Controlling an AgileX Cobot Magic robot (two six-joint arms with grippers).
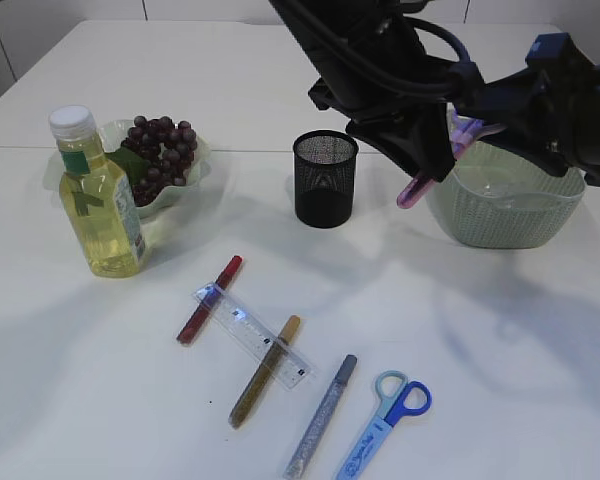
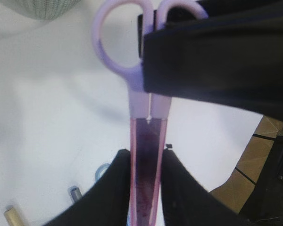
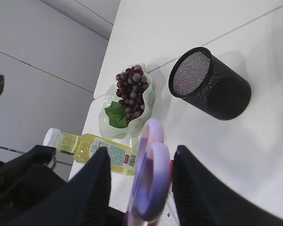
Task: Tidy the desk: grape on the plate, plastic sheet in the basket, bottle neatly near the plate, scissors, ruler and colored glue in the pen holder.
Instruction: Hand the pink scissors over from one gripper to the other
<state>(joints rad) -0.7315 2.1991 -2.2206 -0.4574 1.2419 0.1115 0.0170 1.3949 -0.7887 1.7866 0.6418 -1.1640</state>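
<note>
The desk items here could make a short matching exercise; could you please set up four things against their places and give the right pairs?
Things:
1. grapes
2. purple scissors
3. blue scissors
4. ruler

Places:
A. lying flat on the table at the front, near the silver glue pen
B. on the plate
C. held in the air between the grippers
D. lying across the red and gold glue pens

Pairs: 1-B, 2-C, 3-A, 4-D

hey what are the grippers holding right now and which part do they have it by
The left gripper holds the purple scissors by the sheathed blade. The right gripper brackets the handle loops, its jaws not visibly shut on them.
</note>
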